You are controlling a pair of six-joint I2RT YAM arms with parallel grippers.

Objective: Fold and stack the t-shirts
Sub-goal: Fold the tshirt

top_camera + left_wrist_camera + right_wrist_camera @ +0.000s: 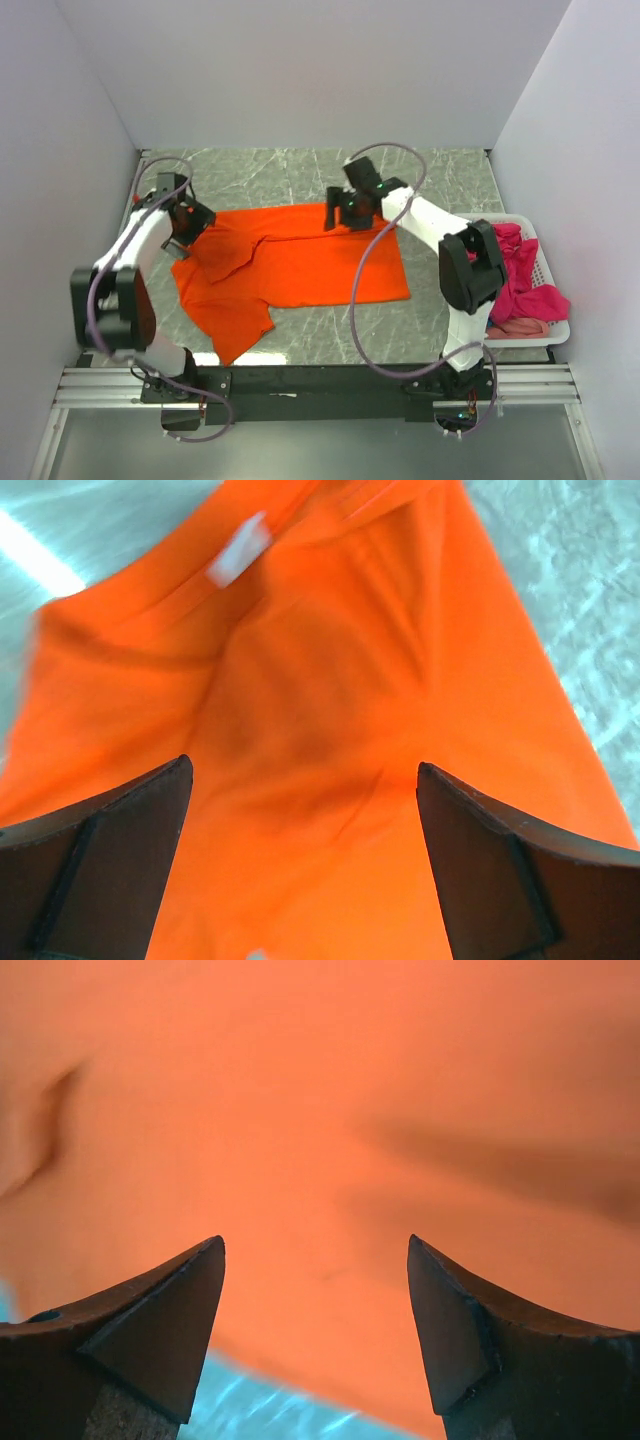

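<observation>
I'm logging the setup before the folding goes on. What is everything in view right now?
t-shirt: one, orange, lying across the middle of the table.
neck label: one, white, at the t-shirt's collar.
basket: one, white, at the table's right edge.
clothes: a heap, count unclear, magenta with pale pink at the near end, in the basket.
table: one, grey marbled, under it all.
cables: two, purple-grey, one looping off each arm.
left arm: one, white and black, jaws open over the t-shirt's left end.
right arm: one, white and black, jaws open over the t-shirt's far edge.
</observation>
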